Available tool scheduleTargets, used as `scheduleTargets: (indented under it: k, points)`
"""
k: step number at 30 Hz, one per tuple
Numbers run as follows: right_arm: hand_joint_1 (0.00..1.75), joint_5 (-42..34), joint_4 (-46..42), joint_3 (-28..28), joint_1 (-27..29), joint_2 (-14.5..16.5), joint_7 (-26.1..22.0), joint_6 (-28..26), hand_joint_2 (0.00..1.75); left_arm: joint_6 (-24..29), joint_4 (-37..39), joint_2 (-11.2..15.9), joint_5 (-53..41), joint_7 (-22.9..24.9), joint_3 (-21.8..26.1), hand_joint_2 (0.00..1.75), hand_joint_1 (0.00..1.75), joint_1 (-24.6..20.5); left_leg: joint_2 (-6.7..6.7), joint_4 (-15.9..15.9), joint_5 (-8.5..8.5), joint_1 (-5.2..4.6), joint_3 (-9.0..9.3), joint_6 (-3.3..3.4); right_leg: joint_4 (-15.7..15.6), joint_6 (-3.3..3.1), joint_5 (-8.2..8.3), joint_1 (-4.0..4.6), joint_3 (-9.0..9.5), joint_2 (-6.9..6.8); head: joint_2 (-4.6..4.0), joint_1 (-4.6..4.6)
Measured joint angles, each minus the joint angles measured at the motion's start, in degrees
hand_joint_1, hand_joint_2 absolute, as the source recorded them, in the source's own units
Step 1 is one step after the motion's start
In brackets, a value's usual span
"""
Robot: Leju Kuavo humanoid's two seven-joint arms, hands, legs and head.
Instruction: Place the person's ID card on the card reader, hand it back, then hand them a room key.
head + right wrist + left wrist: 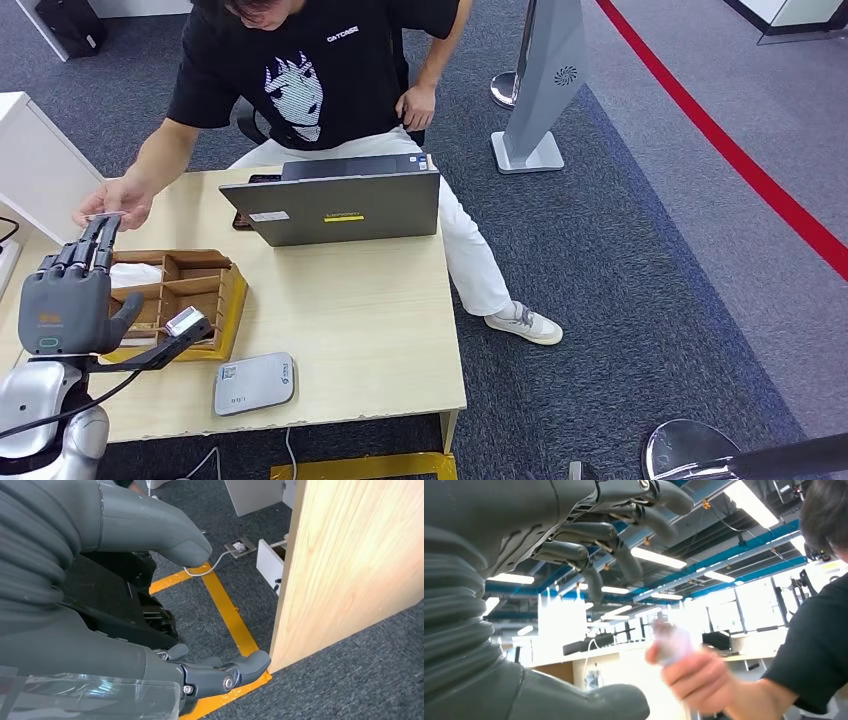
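My left hand [70, 295] is raised over the table's left side, its fingers [98, 240] stretched out and apart, with nothing in it. Right at those fingertips a person's hand [112, 203] holds a small pale ID card [104, 215]. The left wrist view has the same person's hand [696, 677] with the blurred card [672, 644] beyond my spread fingers [594, 532]. The grey card reader [254, 383] lies flat near the table's front edge. My right hand [125, 645] hangs beside the table, fingers apart and holding nothing.
A wooden compartment box [226, 297] with cards [185, 320] stands beside my left hand. A grey laptop [335, 207] sits at the table's far side in front of the seated person [320, 80]. Yellow floor tape [230, 612] runs by the table's side panel [350, 560].
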Motion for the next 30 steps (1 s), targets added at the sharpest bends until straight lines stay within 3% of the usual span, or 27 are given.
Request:
scheduleTargets:
  k: [9, 15, 23, 30]
  points:
    - [0.0, -0.5, 0.0, -1.3, 0.0, 0.0, -0.6, -0.2, 1.75, 0.3, -6.1, -2.7, 6.9, -3.8, 2.8, 1.75, 0.0, 5.2, -0.01, 0.0, -0.01, -0.01, -0.02, 0.01, 0.0, 0.0, -0.01, 0.0, 0.0, 0.0, 0.0, 0.0]
    - [0.0, -0.9, 0.0, -2.8, 0.0, 0.0, -0.7, -0.8, 1.75, 0.0, -9.1, -3.3, 7.2, -8.3, 1.9, 1.75, 0.0, 12.0, 0.01, 0.0, -0.03, -0.01, -0.01, 0.01, 0.0, 0.0, -0.02, -0.01, -0.04, 0.02, 0.0, 0.01]
    - [0.0, -0.6, 0.0, -4.3, 0.0, 0.0, -0.6, -0.8, 1.75, -0.9, -8.7, -1.0, 5.9, -8.2, -4.3, 1.75, 0.0, 17.7, 0.0, 0.0, -0.03, 0.0, -0.02, 0.01, 0.0, 0.0, -0.02, -0.01, -0.05, 0.0, 0.0, 0.0]
    - [0.0, 0.3, 0.0, -5.0, 0.0, 0.0, -0.7, -0.8, 1.75, 0.1, -6.8, 0.1, 7.4, -5.6, -7.8, 1.75, 0.0, 18.8, 0.0, 0.0, -0.03, 0.0, -0.02, 0.01, 0.0, 0.0, -0.02, -0.01, -0.04, 0.0, 0.0, 0.01]
